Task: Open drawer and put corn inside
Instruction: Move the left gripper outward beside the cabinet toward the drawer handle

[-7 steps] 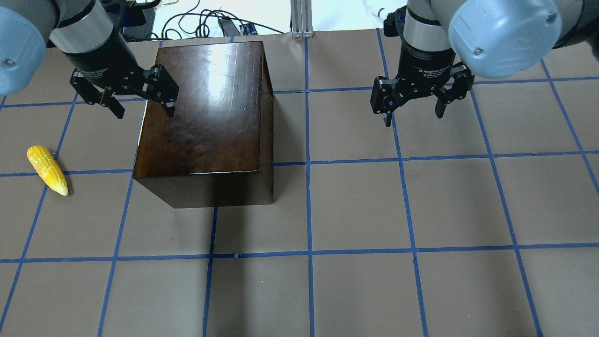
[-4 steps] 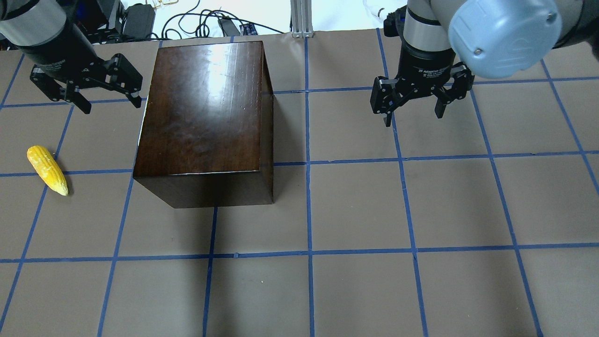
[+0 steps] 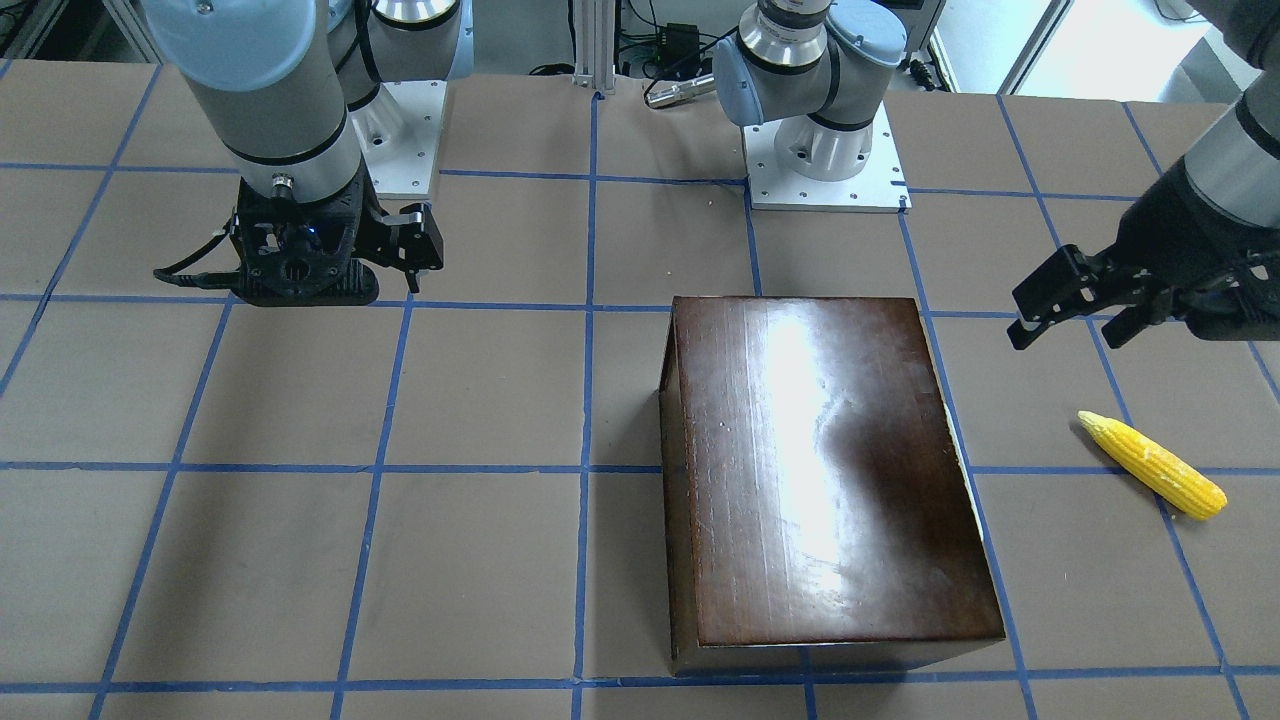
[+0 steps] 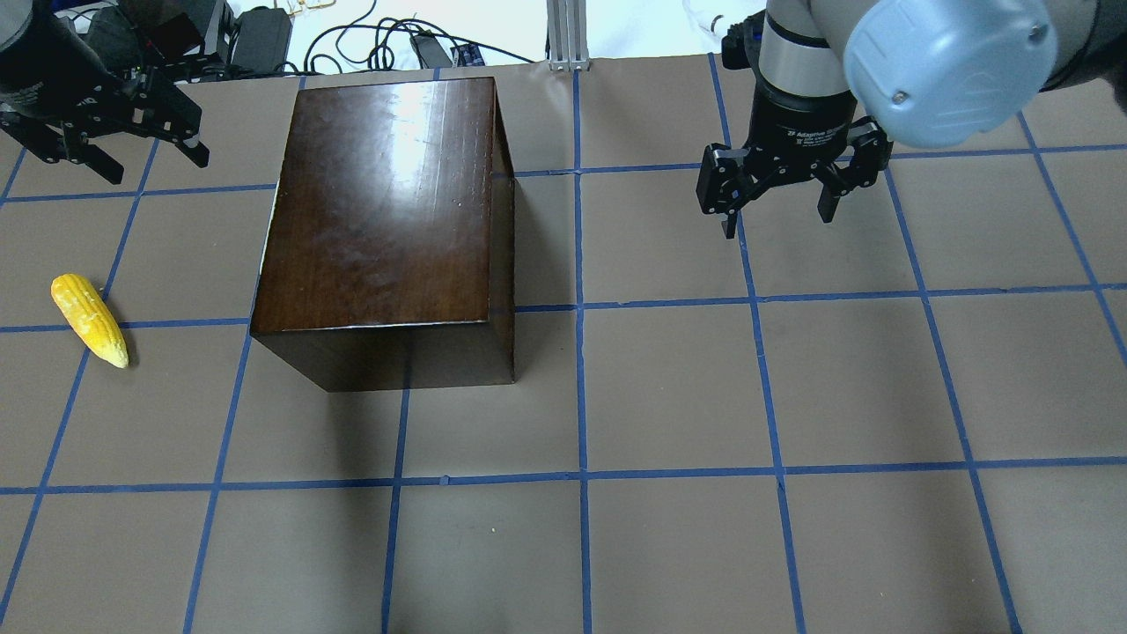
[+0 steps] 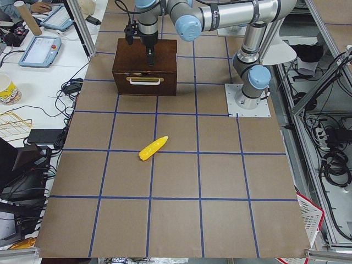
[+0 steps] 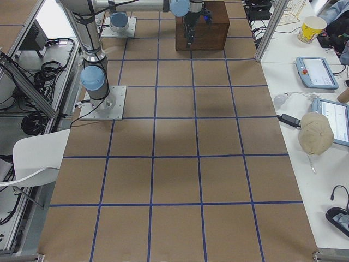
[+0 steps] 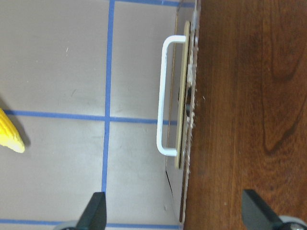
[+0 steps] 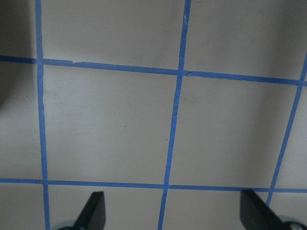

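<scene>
The dark-brown wooden box [image 4: 387, 202] stands left of the table's centre, but right of it in the front view [image 3: 830, 470]. Its drawer front [image 5: 144, 82] with a white handle [image 7: 165, 115] faces the robot's left and is shut. The yellow corn [image 4: 90, 320] lies on the table left of the box, but right of it in the front view [image 3: 1152, 465]; its tip shows in the left wrist view [image 7: 7, 132]. My left gripper [image 4: 154, 163] is open and empty, up off the box's back-left corner, above the handle side. My right gripper [image 4: 777, 220] is open and empty over bare table right of the box.
Blue tape lines grid the brown table. Cables and power bricks [image 4: 414, 44] and an aluminium post [image 4: 568, 35] lie beyond the far edge. The arm bases [image 3: 825, 160] are bolted behind the box.
My left gripper has moved left and back, from over the box's left edge to beyond its back-left corner. The right arm, box and corn have not moved.
</scene>
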You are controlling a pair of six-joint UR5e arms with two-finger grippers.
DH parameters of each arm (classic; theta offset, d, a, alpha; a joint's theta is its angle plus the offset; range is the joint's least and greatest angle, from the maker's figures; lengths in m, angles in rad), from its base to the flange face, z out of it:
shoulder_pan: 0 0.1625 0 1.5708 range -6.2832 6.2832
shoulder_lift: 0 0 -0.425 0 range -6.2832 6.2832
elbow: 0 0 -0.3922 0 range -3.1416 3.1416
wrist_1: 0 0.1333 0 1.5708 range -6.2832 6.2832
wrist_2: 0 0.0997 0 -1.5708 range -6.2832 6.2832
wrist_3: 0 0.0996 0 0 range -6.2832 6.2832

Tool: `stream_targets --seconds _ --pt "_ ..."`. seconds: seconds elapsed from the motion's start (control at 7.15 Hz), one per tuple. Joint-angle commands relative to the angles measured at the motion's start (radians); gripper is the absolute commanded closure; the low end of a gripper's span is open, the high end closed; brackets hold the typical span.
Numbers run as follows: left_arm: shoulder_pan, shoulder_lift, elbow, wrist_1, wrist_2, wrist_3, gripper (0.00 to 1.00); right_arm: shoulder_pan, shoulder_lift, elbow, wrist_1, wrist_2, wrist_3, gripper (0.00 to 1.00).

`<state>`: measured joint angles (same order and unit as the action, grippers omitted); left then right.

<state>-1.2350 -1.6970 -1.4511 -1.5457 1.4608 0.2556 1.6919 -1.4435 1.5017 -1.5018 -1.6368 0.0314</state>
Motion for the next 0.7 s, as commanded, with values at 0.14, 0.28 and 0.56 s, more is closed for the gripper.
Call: stream_targets --seconds 0.14,0.28,0.56 --pt "0.061 -0.113 0.001 0.107 -0.039 0.154 0.00 0.000 0.000 0.000 0.000 -0.001 -0.001 0.00" --pt "0.065 -0.139 0.001 0.140 -0.060 0.200 0.00 0.000 0.000 0.000 0.000 0.000 0.001 0.00" --pt "0.100 -0.182 -0.012 0.141 -0.071 0.232 0.00 0.000 0.000 0.000 0.000 -0.001 0.001 0.00"
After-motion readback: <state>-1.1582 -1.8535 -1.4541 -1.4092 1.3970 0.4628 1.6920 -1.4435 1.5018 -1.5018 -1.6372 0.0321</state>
